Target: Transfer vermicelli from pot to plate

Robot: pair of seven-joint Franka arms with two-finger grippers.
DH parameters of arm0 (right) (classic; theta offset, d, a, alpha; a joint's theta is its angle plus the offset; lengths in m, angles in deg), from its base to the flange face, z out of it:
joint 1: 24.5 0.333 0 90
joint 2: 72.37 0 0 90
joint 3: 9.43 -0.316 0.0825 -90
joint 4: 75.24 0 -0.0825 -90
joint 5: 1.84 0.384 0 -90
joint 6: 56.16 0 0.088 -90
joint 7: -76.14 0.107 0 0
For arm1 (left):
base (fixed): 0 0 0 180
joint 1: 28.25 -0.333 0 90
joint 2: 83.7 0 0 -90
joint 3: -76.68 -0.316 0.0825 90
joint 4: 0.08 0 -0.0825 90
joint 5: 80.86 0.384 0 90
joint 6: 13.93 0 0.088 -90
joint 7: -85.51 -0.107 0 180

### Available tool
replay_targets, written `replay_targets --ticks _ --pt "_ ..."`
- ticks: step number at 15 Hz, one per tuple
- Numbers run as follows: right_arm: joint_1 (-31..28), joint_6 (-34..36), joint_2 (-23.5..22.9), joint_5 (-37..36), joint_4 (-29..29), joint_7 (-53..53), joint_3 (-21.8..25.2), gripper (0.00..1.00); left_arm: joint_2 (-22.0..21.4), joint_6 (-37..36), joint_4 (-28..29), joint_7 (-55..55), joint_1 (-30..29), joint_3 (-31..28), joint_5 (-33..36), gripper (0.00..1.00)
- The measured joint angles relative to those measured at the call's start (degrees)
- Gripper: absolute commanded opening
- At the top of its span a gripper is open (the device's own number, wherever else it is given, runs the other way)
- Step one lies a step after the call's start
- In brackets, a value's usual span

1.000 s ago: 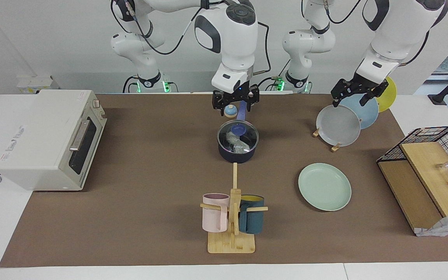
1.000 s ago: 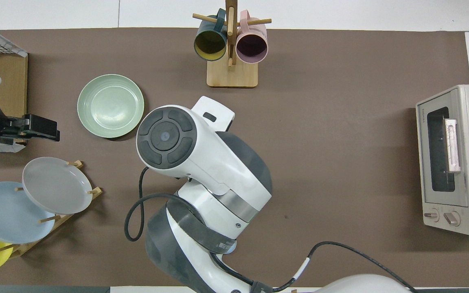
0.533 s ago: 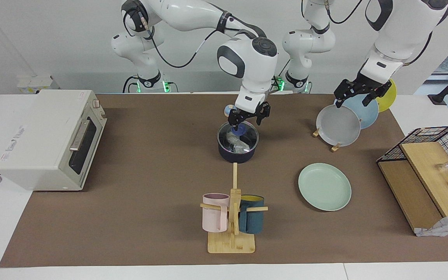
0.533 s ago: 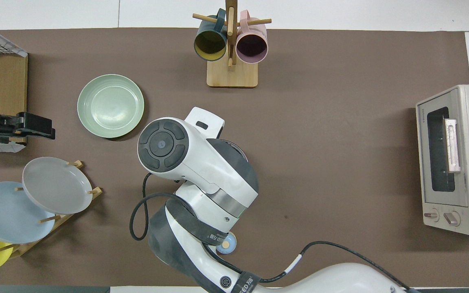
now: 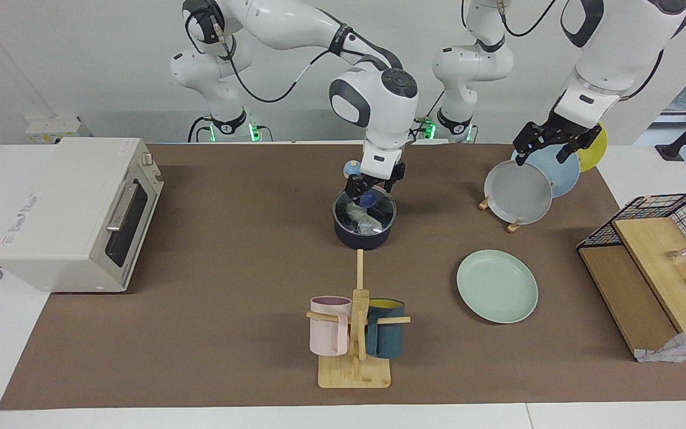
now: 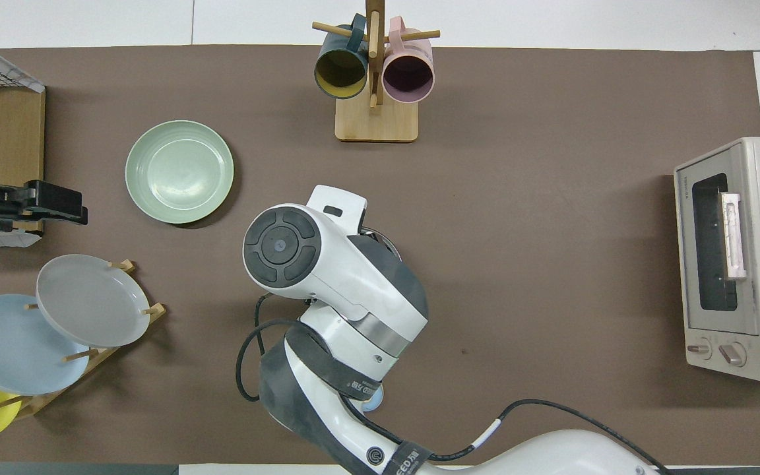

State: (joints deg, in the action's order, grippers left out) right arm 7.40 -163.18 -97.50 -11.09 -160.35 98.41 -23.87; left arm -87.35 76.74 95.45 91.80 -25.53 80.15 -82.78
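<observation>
Right gripper (image 5: 371, 192) sits low at the pot's blue knob; fingers unreadable. Vermicelli (image 5: 359, 217) lies inside pot. Plate (image 5: 497, 286) bare, toward left arm's end. Left gripper (image 5: 548, 145) waits over plate rack (image 5: 513, 226).

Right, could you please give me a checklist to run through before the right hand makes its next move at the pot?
1. Vermicelli in the pot: ok.
2. Right hand over the pot: ok, low at the blue knob.
3. Pot uncovered: not ok, it seems; a clear lid appears to sit on it.
4. Grip on the knob: cannot tell.
5. Plate bare, toward the left arm's end of the table: ok.
6. Left hand out of the way: ok, it waits over the plate rack.
</observation>
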Motion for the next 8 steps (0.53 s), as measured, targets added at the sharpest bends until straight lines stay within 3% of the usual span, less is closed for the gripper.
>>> replay_targets --ticks 8 --pt "-1.7 -4.9 1.1 0.8 -4.7 0.0 -0.1 1.0 0.0 0.2 0.0 0.0 0.0 0.0 0.0 1.0"
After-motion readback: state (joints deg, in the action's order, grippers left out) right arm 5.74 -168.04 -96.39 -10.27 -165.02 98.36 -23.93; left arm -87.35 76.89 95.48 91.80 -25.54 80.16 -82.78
